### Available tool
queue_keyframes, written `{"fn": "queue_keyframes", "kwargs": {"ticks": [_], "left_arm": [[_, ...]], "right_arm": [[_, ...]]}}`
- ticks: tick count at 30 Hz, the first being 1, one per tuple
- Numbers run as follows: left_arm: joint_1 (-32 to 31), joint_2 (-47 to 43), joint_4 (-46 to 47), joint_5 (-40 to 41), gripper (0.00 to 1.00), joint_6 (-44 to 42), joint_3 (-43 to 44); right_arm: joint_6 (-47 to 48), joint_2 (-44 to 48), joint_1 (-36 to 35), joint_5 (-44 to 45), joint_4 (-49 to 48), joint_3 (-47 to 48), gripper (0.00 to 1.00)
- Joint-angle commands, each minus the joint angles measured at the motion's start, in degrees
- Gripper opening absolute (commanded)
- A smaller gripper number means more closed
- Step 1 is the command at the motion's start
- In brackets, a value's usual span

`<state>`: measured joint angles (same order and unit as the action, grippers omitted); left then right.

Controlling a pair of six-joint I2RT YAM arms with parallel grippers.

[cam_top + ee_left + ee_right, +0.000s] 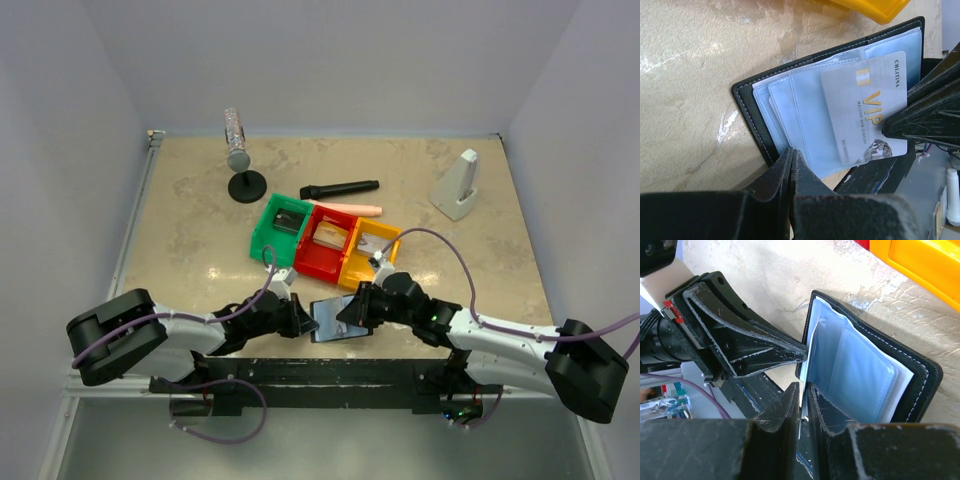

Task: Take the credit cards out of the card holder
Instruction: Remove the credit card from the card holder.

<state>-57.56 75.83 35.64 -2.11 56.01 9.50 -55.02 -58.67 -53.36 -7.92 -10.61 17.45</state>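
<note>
Card holder [335,320] open flat on bench [200,230], 6 o'clock of yellow bin [355,280], near front edge. Left fingers [775,175] pressed together, tips against its 9 o'clock edge. Right fingers [782,407] closing on white VIP card [865,115], card lying over clear sleeves [805,115].

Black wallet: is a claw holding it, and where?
Left claw pinches the black folding card holder by its edge; right claw is closing on the silvery VIP card at its end.

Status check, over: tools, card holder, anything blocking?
Left tool shut on card holder, cover edge. Right tool closing on the VIP card. Holder lies open; yellow bin close by, not blocking.
</note>
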Motion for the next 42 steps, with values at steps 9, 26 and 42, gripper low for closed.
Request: {"fn": "queue_keyframes", "kwargs": {"ticks": [9,26,42], "left_arm": [[-0.27,-0.95,0.49,1.84,0.0,-0.02,-1.41],[-0.27,-2.71,1.18,1.58,0.0,-0.81,-1.85],[-0.18,-13.86,-8.9,1.05,0.15,-6.78,4.03]], "right_arm": [[0.53,1.9,0.37,1.68,-0.73,0.13,0.14],[1.15,5.67,0.54,3.26,4.45,-0.05,0.0],[7.11,20.16,0.89,7.75,24.22,4.69,0.0]]}}
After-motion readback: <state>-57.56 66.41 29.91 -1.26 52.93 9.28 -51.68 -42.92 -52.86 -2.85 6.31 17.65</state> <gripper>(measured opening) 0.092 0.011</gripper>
